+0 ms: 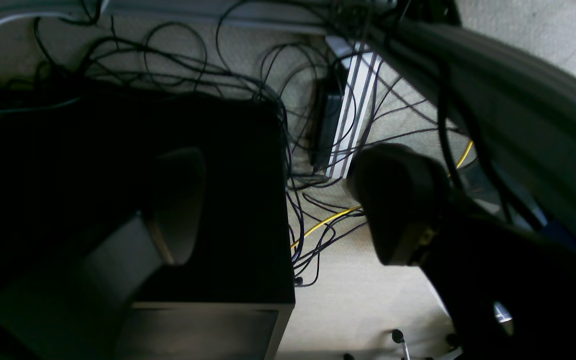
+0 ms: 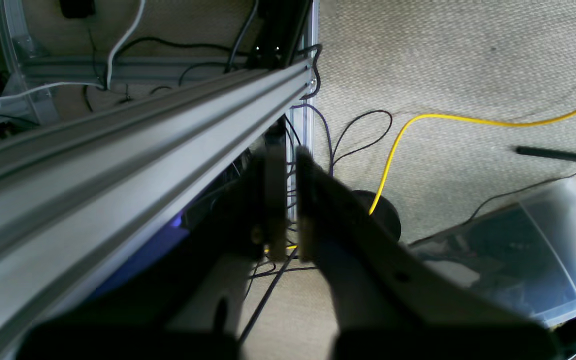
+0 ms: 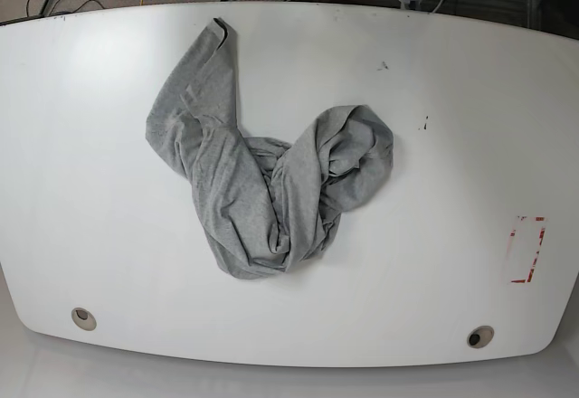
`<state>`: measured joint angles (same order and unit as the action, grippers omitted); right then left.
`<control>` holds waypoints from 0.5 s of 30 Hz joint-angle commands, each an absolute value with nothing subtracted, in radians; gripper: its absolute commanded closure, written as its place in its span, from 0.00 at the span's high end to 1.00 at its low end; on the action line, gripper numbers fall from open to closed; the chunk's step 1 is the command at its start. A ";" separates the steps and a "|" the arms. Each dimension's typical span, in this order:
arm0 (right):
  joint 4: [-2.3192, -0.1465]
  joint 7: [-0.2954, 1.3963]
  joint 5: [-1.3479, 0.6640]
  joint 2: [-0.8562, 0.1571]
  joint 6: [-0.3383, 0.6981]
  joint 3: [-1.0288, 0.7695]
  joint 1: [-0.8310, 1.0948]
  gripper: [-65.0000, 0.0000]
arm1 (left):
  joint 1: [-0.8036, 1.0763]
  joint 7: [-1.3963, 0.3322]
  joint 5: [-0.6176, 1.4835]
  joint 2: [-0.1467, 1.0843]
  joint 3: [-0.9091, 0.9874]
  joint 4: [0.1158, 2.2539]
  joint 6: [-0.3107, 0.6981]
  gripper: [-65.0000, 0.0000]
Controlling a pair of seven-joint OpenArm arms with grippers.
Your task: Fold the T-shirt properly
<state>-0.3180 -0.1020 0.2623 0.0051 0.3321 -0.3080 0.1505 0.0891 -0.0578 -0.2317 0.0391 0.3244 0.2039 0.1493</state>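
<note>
step: not started, arms off the table | soft grey crumpled cotton T-shirt point(image 3: 271, 190) lies bunched mid white table point(image 3: 452, 99), one end toward 11 o'clock | left gripper point(image 1: 278, 210) spread apart | right gripper point(image 2: 290, 200) nearly closed, empty | next: reach in, flatten it

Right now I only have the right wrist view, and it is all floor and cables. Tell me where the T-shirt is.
Observer: In the base view, the T-shirt lies crumpled near the middle of the white table.
Operator: Give me its shape.
Observer: It is bunched and twisted, and one long part stretches toward the table's far edge. No lettering shows.
Operator: Report the left gripper.
Observer: In the left wrist view, the left gripper has its fingers wide apart and holds nothing.
</note>
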 commanded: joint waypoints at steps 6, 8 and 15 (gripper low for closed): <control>-0.321 -0.115 0.263 0.003 0.336 -0.308 0.177 0.04 | 0.160 -0.046 -0.225 0.040 0.325 0.296 0.151 0.73; -0.322 -0.116 0.264 0.004 0.337 -0.307 0.184 0.04 | 0.183 -0.043 -0.224 0.039 0.325 0.328 0.151 0.73; -0.341 -0.115 0.266 0.009 0.338 -0.305 0.214 0.08 | 0.245 -0.044 -0.222 0.039 0.324 0.449 0.149 0.73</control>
<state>-0.3279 -0.1062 0.2630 0.0067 0.3325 -0.3065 0.2043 0.2401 -0.0402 -0.2245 0.0380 0.3244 0.4255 0.1532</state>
